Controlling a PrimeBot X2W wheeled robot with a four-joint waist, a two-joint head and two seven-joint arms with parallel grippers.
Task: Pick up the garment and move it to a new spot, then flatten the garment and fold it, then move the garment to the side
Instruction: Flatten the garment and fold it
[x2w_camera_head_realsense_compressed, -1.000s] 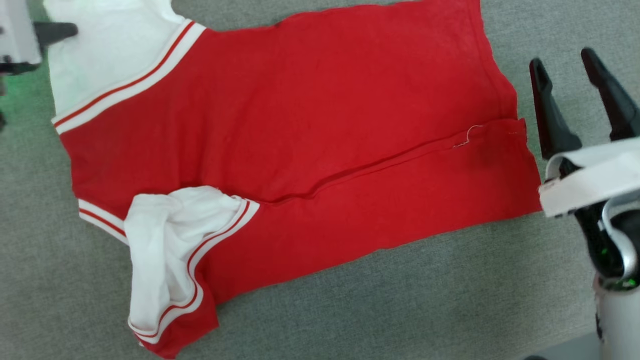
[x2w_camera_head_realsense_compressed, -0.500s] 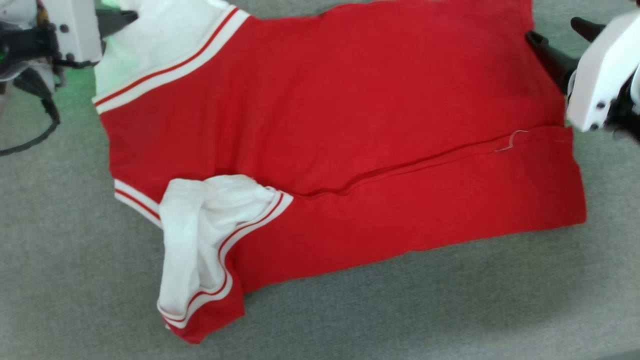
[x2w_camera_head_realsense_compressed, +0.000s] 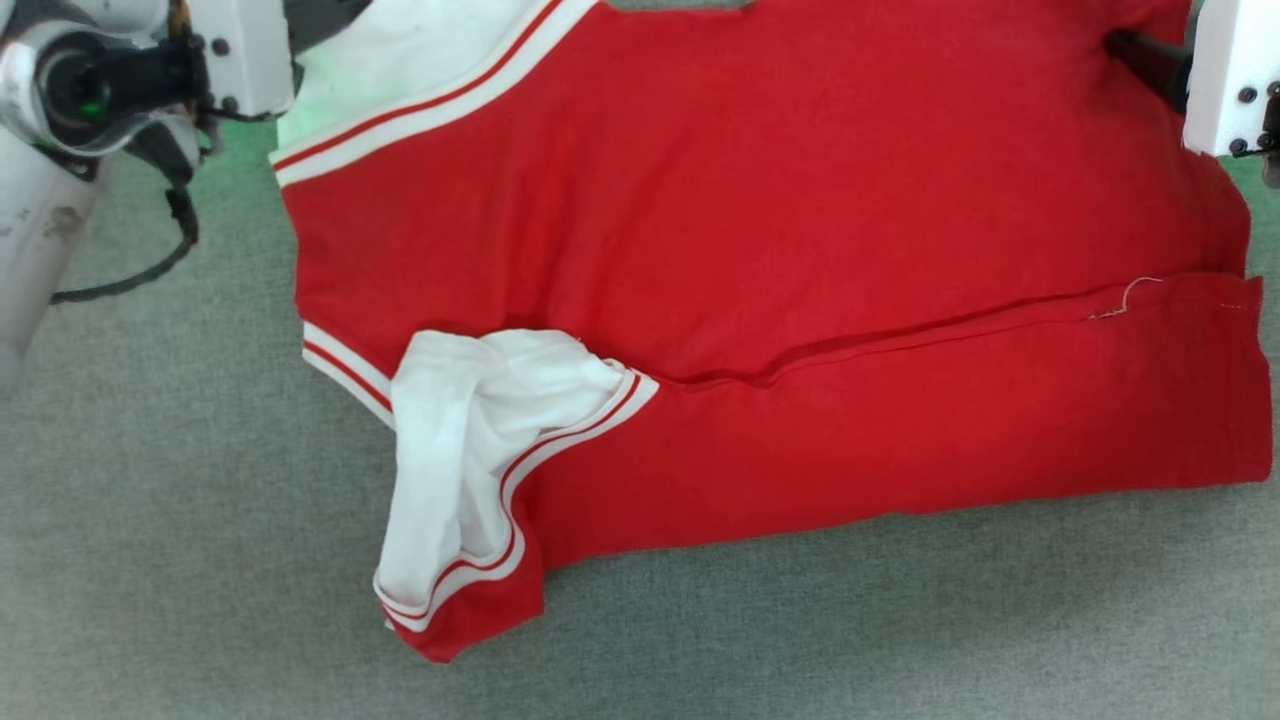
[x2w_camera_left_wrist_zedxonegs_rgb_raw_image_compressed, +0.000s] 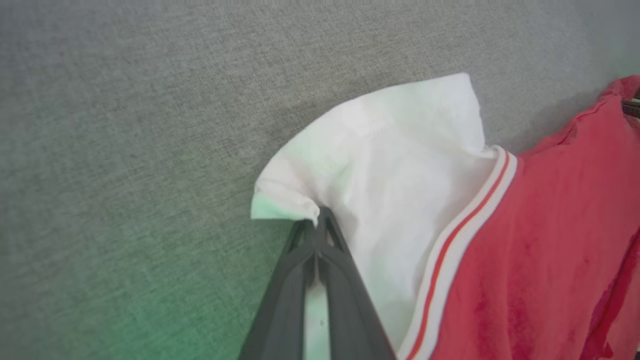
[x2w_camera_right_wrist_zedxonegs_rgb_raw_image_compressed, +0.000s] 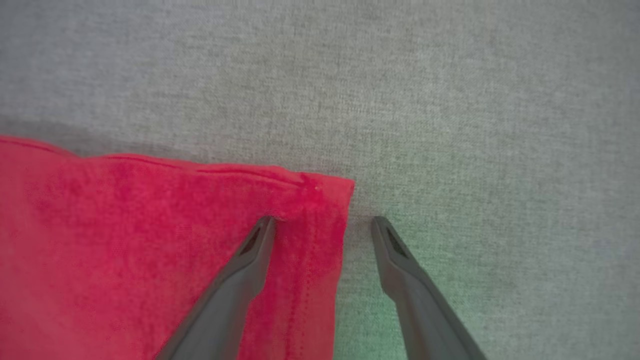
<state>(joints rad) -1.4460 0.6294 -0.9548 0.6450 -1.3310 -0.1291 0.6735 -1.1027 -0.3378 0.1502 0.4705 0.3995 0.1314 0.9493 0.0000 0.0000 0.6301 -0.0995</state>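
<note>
Changed since a second earlier: left gripper (x2w_camera_left_wrist_zedxonegs_rgb_raw_image_compressed: 320, 220) went from part-open to pressed shut. The right gripper (x2w_camera_right_wrist_zedxonegs_rgb_raw_image_compressed: 324, 222) left its place beside the hem for the far hem corner (x2w_camera_right_wrist_zedxonegs_rgb_raw_image_compressed: 330, 192). The head camera also swung, so the cloth's drift across that view was no move of the cloth.

Item: garment (x2w_camera_head_realsense_compressed: 760, 200), a red jersey with white sleeves and red-and-white striped trim (x2w_camera_head_realsense_compressed: 430, 100). No number showed on the upward face.

Position: lay spread on the grey surface (x2w_camera_head_realsense_compressed: 150, 550), sleeves toward the robot's left and hem toward its right. A lengthwise ridge (x2w_camera_head_realsense_compressed: 900, 335) ran from the near sleeve (x2w_camera_head_realsense_compressed: 470, 440) to the hem, with a loose thread (x2w_camera_head_realsense_compressed: 1130, 295) at its end. The near sleeve was bunched and turned over on itself.

Left gripper: fingers together, clamped on the outer edge of the far sleeve (x2w_camera_left_wrist_zedxonegs_rgb_raw_image_compressed: 390, 165), which puckered at the tips.

Right gripper: fingers apart and holding nothing. One tip rested on the red cloth just inside the hem corner, the other on the grey surface just outside the edge.

Handling (judged): light, limp knit that would sag and drag if lifted at one point. Its folds looked likely to shift.

Grip points (judged): far sleeve edge and far hem corner together, so that the far edge rises evenly.
</note>
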